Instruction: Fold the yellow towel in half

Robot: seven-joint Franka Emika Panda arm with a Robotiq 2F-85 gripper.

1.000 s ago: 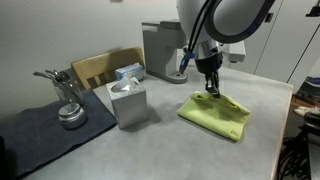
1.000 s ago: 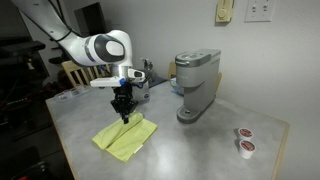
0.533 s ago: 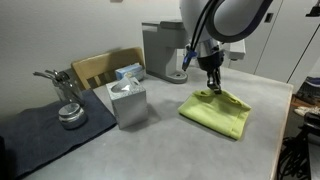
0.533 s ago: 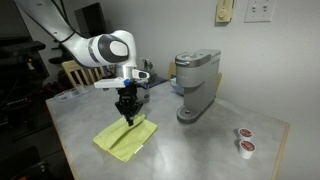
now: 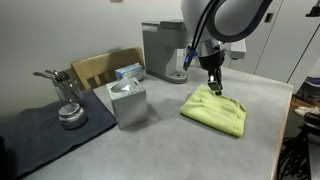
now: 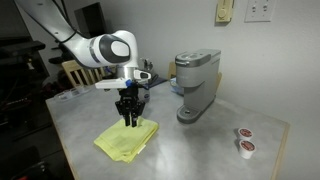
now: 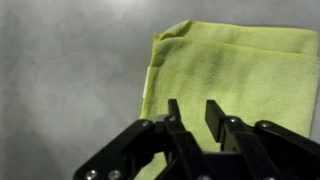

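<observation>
Since half a second ago the gripper has shifted a little toward the coffee machine, and the towel has changed from a loosely drawn-up sheet with a trailing corner to a more compact shape lying flat in two layers. The doubled layers show at the towel's corner in the wrist view. In that view the gripper has its fingers a narrow gap apart with nothing clamped between them, and towel is visible below through the gap. In both exterior views the fingertips hang at the towel's back edge, clear above the cloth. The towel lies on the worktop in front of the coffee machine, close to one side edge of the worktop. The tissue box stands well apart from the towel, with bare worktop between them. The mat lies beyond the box at the far end. Two pods sit near the opposite corner, well clear of the arm.
</observation>
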